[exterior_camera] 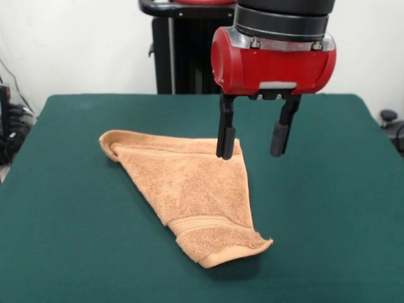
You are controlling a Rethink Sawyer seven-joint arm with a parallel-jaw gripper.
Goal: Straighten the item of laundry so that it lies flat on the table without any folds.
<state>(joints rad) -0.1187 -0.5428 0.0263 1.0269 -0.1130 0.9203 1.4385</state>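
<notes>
The orange-tan terry towel (188, 189) lies on the dark green table (328, 208) in a roughly triangular folded shape. Its woven band and hemmed end point toward the near side, and a folded corner curls at the far left. My gripper (252, 148) hangs from the red wrist above the towel's far right corner. Its two black fingers are spread apart and hold nothing. One finger (225, 136) stands over the towel's far right edge; whether it touches the cloth I cannot tell. The other finger is over bare table just beside the towel.
The black pedestal (183, 50) stands behind the table's far edge. Cables and dark equipment (11, 126) sit off the table's left side. A small dark object (388, 117) sits off the right edge.
</notes>
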